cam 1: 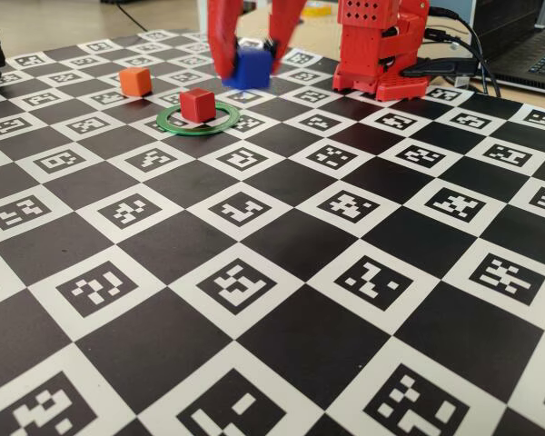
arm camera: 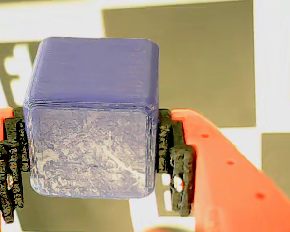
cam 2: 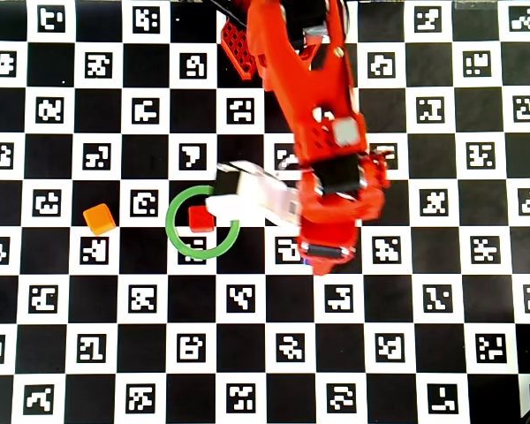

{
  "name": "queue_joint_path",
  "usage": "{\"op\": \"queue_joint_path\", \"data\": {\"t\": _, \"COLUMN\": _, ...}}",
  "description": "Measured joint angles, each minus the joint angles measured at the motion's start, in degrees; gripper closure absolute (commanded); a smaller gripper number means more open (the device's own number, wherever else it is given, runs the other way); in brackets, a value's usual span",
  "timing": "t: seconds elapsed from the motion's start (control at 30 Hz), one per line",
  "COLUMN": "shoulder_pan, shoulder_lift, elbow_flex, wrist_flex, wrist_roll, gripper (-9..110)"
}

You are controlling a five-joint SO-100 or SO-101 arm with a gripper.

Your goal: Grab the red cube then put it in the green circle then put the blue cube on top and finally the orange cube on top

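The gripper point(cam 1: 252, 65) grasps the blue cube point(cam 1: 252, 68) above the board, to the right of the red cube point(cam 1: 198, 104) inside the green circle point(cam 1: 174, 123).

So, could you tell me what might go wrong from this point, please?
The gripper holds the blue cube off the board, to the right of the red cube; a misaligned release could topple it. The red cube sits off-centre in the green circle, so a nudge might push it onto the ring.

You see three cubes: one red point(cam 1: 198, 104), one blue point(cam 1: 252, 68), one orange point(cam 1: 135, 81); one green ring point(cam 1: 176, 123).
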State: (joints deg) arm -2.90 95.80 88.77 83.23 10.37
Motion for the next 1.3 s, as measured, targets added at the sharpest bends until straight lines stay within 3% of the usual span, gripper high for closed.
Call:
{"op": "queue_joint_path", "data": {"t": 0.23, "shoulder_pan": 10.20, "shoulder_lift": 6.94, "elbow_flex": -2.55, "wrist_flex": 10.46, "wrist_roll": -10.81, "gripper": 94}}
{"op": "queue_joint_path", "data": {"t": 0.43, "shoulder_pan": 17.84, "shoulder_lift": 11.43, "elbow_flex": 0.88, "wrist_flex": 11.69, "wrist_roll": -20.30, "gripper": 94}}
{"op": "queue_joint_path", "data": {"t": 0.77, "shoulder_pan": 22.06, "shoulder_lift": 14.50, "elbow_flex": 13.80, "wrist_flex": 2.99, "wrist_roll": -28.83, "gripper": 94}}
{"op": "queue_joint_path", "data": {"t": 1.3, "shoulder_pan": 23.20, "shoulder_lift": 9.32, "elbow_flex": 20.92, "wrist_flex": -9.14, "wrist_roll": -32.87, "gripper": 94}}
